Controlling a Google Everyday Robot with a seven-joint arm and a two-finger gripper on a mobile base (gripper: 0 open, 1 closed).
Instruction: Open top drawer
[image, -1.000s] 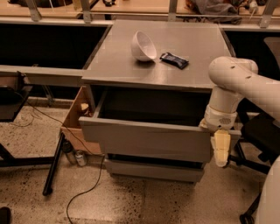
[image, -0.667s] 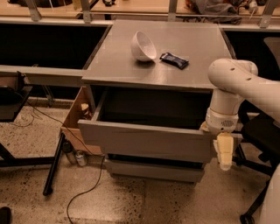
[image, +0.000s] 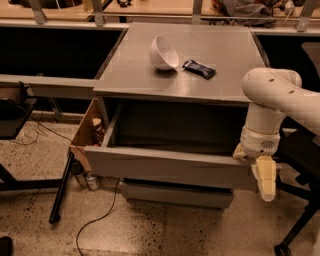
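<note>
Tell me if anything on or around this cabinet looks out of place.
The white bowl is tipped on its side on the cabinet top, beside a dark packet, rather than standing upright. The top drawer stands pulled out, with the gripper at its front's right end. Nothing looks spilled.

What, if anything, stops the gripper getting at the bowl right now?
Probably nothing, so likely yes. The gripper hangs at the right end of the open top drawer, below the cabinet top. The bowl lies up there, open above, a dark packet beside it.
</note>
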